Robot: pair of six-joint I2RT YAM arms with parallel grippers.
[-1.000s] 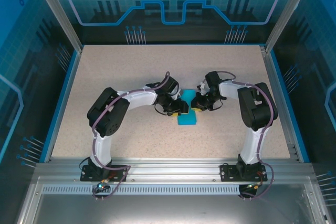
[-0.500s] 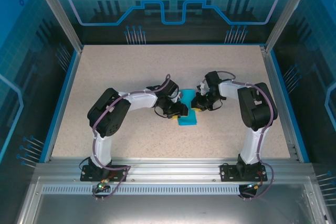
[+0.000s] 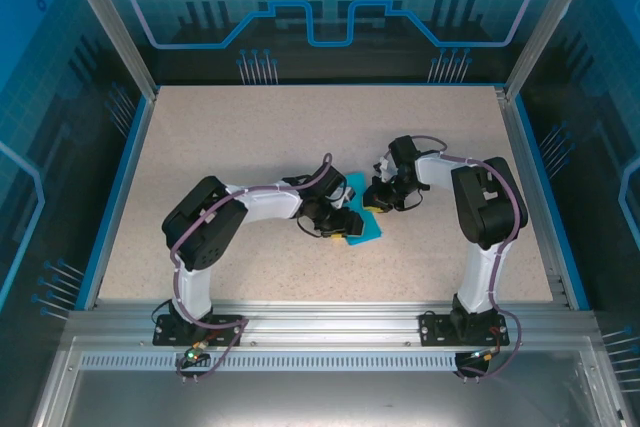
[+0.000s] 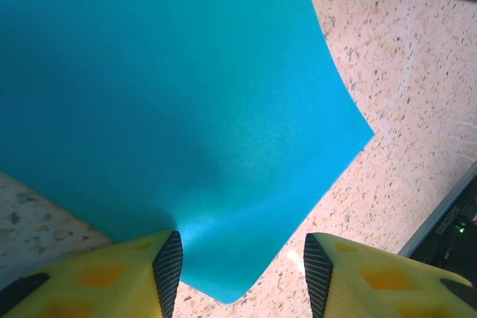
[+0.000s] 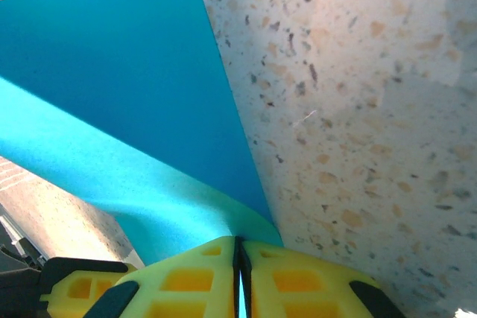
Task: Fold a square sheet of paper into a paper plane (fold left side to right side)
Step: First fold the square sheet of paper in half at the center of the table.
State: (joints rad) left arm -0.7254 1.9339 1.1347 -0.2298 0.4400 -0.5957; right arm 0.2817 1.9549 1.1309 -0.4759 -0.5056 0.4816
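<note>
The right gripper (image 5: 240,258) is closed tight. A thin edge of the paper (image 5: 112,72) is pinched between its two yellow fingers (image 5: 298,281). From that pinch the paper bends away in a soft curve, with one part lying over another. Beside it is the speckled table (image 5: 358,109).

The left gripper (image 4: 237,266) is open. Its jaws stand apart, and a corner of the paper pokes into the gap between them. One black pad (image 4: 168,262) touches the paper's edge, but nothing is squeezed there. The corner looks a little lifted off the table.

From above, the paper sits near the middle of the table, right between the two grippers. The left one is at its left side and the right one at its right side.

I think the paper is very light and thin. It is floppy, so it will bend and slide easily. It could crumple or tear if it is pulled hard. The best place to hold it is right at an edge or a corner, with just the fingertips. One gripper should pin it down while the other carries the left side over to the right side.
</note>
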